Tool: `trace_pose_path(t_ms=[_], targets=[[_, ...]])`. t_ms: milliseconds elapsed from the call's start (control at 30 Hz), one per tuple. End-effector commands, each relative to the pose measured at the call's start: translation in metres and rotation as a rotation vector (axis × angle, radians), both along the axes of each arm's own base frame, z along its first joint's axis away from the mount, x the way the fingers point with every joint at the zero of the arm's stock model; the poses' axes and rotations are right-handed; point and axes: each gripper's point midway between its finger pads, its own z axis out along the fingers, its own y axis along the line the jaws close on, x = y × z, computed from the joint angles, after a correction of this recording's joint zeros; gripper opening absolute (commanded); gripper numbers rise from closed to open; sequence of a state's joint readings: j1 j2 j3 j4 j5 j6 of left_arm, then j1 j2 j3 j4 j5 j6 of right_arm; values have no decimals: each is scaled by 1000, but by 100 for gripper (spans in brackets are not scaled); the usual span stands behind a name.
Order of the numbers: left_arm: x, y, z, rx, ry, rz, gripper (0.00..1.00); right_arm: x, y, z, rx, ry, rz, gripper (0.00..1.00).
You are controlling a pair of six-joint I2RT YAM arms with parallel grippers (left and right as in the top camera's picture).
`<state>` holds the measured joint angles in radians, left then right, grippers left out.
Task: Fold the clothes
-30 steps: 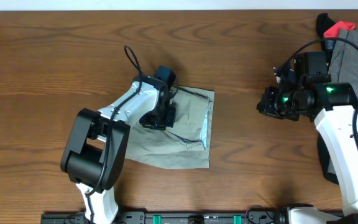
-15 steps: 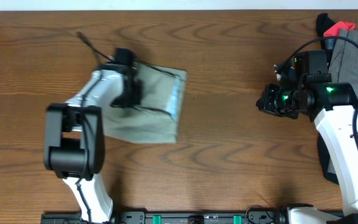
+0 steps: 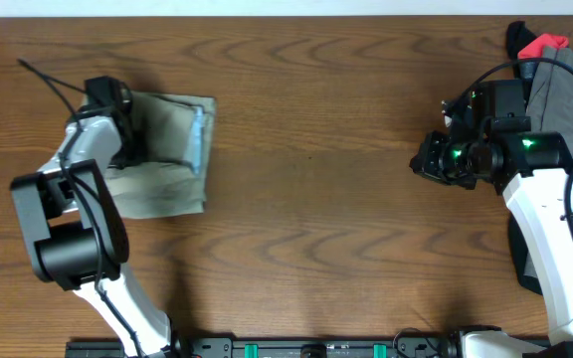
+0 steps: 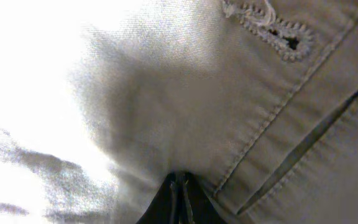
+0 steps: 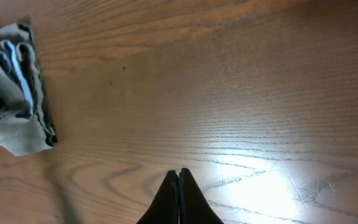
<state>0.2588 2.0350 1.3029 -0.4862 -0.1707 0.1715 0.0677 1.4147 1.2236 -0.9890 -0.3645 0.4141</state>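
Note:
The khaki shorts [image 3: 167,164] lie folded into a flat rectangle at the far left of the table, with the pale blue waistband lining along their right edge. My left gripper [image 3: 127,149] is shut, its tips pressed down into the shorts' fabric. The left wrist view shows the shut tips [image 4: 180,186] sunk in khaki cloth [image 4: 185,106] below a buttonhole and seams. My right gripper [image 3: 428,164] is shut and empty, held above bare wood at the right. The right wrist view shows its shut tips [image 5: 179,177], with the shorts [image 5: 14,93] far off at its left edge.
A darker grey garment [image 3: 570,89] lies at the far right edge under my right arm. A black and red cloth [image 3: 540,42] sits at the back right corner. Bare wood spans the middle of the table.
My left gripper has swept far to the left and back, and the folded shorts slid with it from the table's middle to the far left. The right arm has not moved.

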Motion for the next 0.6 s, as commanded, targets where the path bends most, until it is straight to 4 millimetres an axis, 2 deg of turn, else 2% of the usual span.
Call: trace_pose_path(t_ms=[0, 167, 333, 400, 500, 567], targets=[[-54, 18, -54, 20, 216, 19, 6, 2, -1, 7, 20, -13, -29, 1], [-50, 12, -54, 23, 210, -5, 6, 1, -1, 7, 27, -4, -45, 1], [-49, -14, -53, -32, 225, -54, 6, 1, -1, 8, 29, -4, -51, 1], [-51, -17, -52, -13, 237, -45, 6, 1, -1, 10, 32, -7, -57, 1], [-49, -8, -38, 50, 225, 40, 8, 0, -1, 14, 33, -21, -56, 1], [-43, -7, -15, 53, 203, 69, 17, -1, -1, 19, 32, -39, -51, 1]])
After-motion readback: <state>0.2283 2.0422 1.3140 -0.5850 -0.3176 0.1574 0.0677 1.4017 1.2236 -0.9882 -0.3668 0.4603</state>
